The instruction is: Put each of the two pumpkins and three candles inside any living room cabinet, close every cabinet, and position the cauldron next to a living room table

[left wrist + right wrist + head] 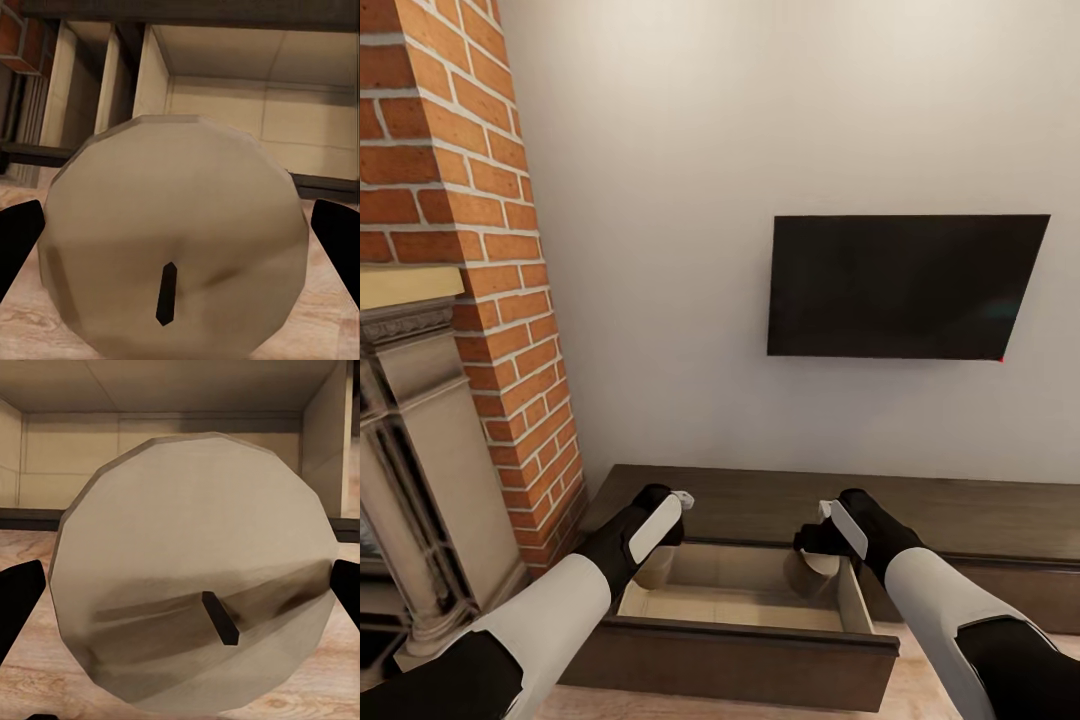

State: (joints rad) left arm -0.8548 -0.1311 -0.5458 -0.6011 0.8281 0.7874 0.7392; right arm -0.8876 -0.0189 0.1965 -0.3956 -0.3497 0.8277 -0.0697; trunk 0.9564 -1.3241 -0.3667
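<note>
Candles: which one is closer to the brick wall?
The candle in the left hand. It hangs over the open drawer's end nearest the bricks; the other candle is farther off.

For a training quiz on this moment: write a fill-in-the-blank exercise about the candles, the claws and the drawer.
1. Each claw, left claw and right claw, holds one ____.
2. The cabinet drawer below the claws is ____.
3. The black screen hangs on the wall ____ the cabinet.
4. The wall to the left of the cabinet is made of ____.

Missing words: candle; open; above; brick
</note>
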